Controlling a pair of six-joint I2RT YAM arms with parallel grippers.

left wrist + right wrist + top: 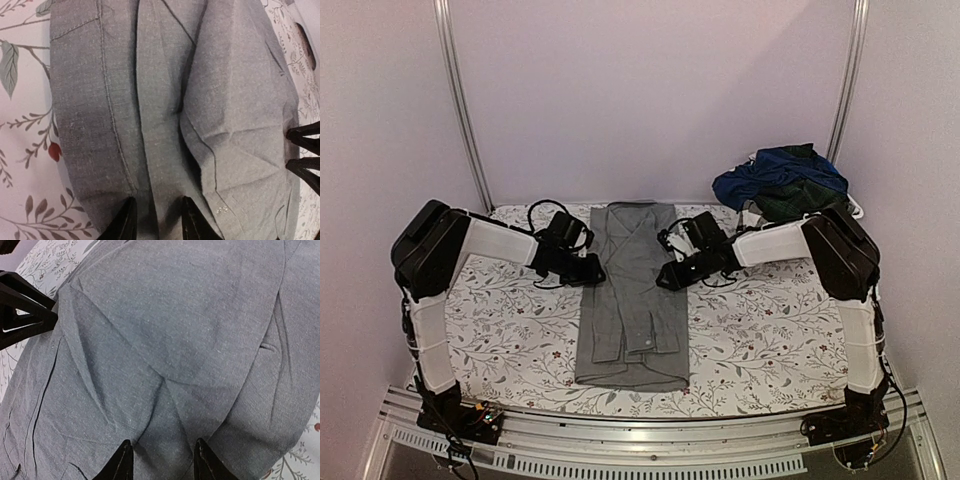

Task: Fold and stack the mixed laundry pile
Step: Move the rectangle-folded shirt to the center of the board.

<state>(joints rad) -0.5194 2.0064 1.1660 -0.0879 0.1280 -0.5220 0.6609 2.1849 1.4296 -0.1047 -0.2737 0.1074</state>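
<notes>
A grey garment (632,300) lies flat as a long narrow strip down the middle of the table, its sides folded in. It fills the left wrist view (165,100) and the right wrist view (175,330). My left gripper (598,272) is at the strip's left edge, open, with its tips (156,212) apart over the cloth. My right gripper (662,278) is at the strip's right edge, open (161,452), facing the left one. A navy garment (775,175) and a dark green plaid one (802,203) are heaped at the back right.
The floral table cloth (510,330) covers the table. The heap at the back right sits over a white bin rim (856,209). Metal posts (460,100) stand at both back corners against the wall. The table's front rail (640,425) runs along the near edge.
</notes>
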